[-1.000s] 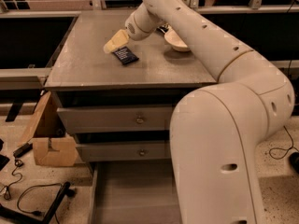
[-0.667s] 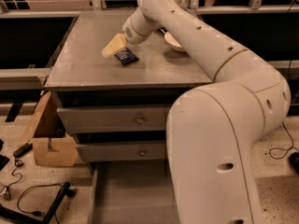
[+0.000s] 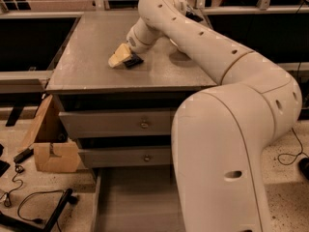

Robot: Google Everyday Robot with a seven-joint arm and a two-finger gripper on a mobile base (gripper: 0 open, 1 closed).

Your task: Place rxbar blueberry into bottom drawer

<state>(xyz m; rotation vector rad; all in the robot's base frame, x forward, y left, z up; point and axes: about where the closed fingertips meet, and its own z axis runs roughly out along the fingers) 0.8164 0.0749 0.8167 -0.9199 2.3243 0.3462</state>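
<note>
The rxbar blueberry (image 3: 133,61) is a small dark flat wrapper lying on the grey countertop (image 3: 87,57), left of centre. My gripper (image 3: 121,57), with its yellowish tip, is down at the bar's left end and touches it. The bar seems to rest on the counter. The bottom drawer (image 3: 130,197) is pulled out at the foot of the cabinet, and the part of its grey floor that shows is bare. My arm (image 3: 203,37) reaches in from the right, across the back of the counter.
Two upper drawers with brass knobs (image 3: 144,124) (image 3: 146,157) are shut. A cardboard box (image 3: 53,151) stands on the floor to the left of the cabinet, with cables (image 3: 29,202) near it. My bulky base (image 3: 227,168) covers the cabinet's right side.
My arm has swung left and now covers the bowl at the back right of the counter. The gripper stays at the bar, which has hardly moved.
</note>
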